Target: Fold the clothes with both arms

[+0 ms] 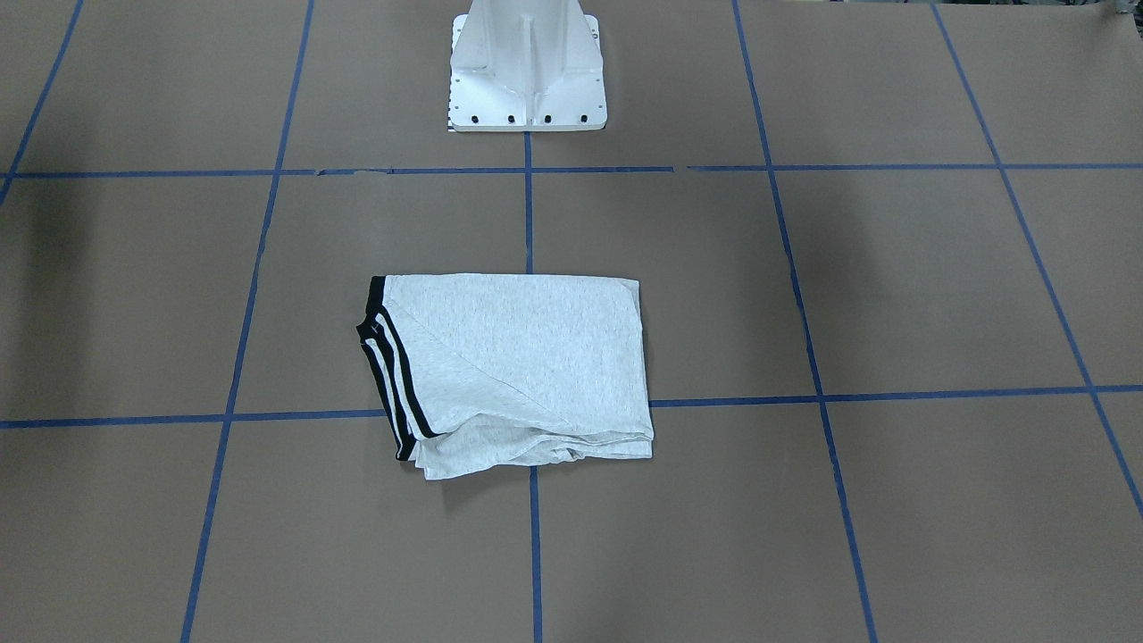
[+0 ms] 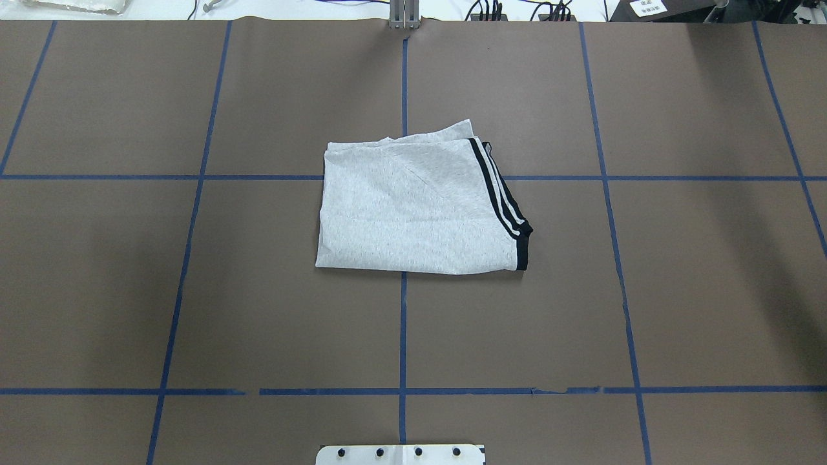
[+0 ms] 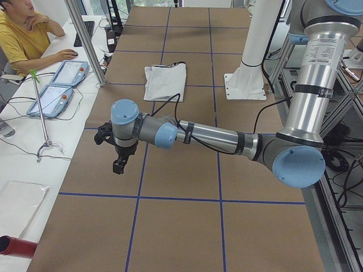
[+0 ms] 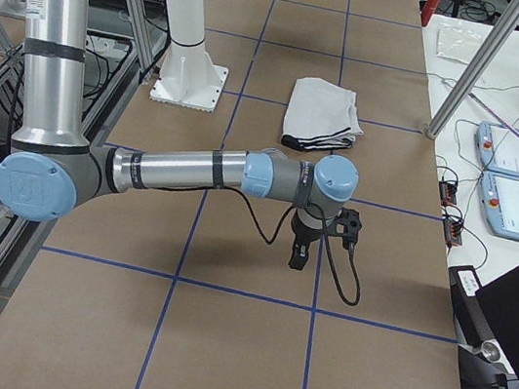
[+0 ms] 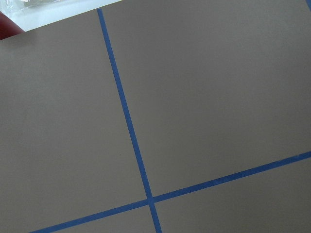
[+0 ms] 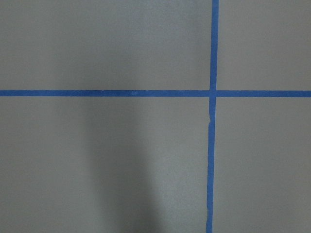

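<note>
Table [image 2: 711, 290]: brown paper surface, blue tape grid; edges cut off in most views.
Left arm [image 3: 215, 136]: seen only from the table's end, stretched low over the table, well apart from the shirt.
Right arm [image 4: 175, 169]: likewise, at the opposite end.
Pedestal [image 1: 527, 80]: white, its top cut off.
T-shirt [image 2: 413, 206]: grey, folded into a rough rectangle at table centre, over a tape crossing; black-white stripes along its right edge; print hidden.
Left gripper [image 3: 119, 165], right gripper [image 4: 297, 256]: pointing down, holding nothing visible; finger spacing unreadable.
</note>
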Motion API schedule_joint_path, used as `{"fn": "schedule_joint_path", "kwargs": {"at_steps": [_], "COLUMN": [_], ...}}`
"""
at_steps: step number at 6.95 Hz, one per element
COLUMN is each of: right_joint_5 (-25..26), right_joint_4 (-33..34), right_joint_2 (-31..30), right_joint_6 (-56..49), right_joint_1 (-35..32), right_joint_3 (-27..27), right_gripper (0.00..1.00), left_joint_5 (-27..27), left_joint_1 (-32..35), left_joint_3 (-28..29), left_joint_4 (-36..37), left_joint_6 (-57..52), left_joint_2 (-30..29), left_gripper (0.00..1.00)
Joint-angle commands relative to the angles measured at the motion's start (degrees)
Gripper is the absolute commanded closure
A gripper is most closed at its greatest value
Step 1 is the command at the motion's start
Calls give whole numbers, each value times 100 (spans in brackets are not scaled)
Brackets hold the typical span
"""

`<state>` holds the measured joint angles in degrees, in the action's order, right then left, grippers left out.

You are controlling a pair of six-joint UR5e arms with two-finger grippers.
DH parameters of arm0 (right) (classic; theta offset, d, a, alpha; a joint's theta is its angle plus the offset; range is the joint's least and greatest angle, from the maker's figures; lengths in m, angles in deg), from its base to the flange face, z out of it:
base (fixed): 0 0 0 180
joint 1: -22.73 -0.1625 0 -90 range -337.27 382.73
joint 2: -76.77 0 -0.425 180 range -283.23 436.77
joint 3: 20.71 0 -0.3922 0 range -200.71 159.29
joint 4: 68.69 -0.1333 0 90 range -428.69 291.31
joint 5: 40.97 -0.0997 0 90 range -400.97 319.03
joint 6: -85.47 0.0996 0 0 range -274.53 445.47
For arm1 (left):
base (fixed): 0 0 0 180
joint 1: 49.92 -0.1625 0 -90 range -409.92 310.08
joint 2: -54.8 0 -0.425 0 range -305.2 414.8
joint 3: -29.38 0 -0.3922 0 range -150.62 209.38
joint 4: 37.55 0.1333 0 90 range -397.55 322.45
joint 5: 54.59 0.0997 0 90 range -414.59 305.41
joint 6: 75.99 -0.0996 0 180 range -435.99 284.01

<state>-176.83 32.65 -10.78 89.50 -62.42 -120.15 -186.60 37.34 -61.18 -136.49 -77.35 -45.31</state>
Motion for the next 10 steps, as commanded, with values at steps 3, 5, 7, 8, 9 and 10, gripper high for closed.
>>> {"fn": "schedule_joint_path", "kwargs": {"at_steps": [3, 5, 7, 8, 9, 10], "right_joint_5": [-28, -11, -28, -28, -28, -2], "right_joint_4": [-18, -359, -360, -369, -421, -674], "right_joint_2": [45, 28, -16, -33, -173, -270], "right_joint_6": [-7, 19, 19, 11, -33, -42], "right_joint_1": [-10, -19, -10, -19, -10, -19], "right_joint_3": [4, 48, 57, 48, 83, 83], "right_gripper": [0, 0, 0, 0, 0, 0], "left_joint_5": [0, 0, 0, 0, 0, 0], "left_joint_1": [-17, -17, -17, -17, -17, -17], "left_joint_3": [-6, -23, -41, -32, -41, -32], "left_joint_4": [-63, -73, -73, -73, -73, -81], "left_joint_6": [31, 31, 31, 31, 22, 22], "left_joint_2": [-26, -35, -35, -35, -35, -35], "left_gripper": [0, 0, 0, 0, 0, 0]}}
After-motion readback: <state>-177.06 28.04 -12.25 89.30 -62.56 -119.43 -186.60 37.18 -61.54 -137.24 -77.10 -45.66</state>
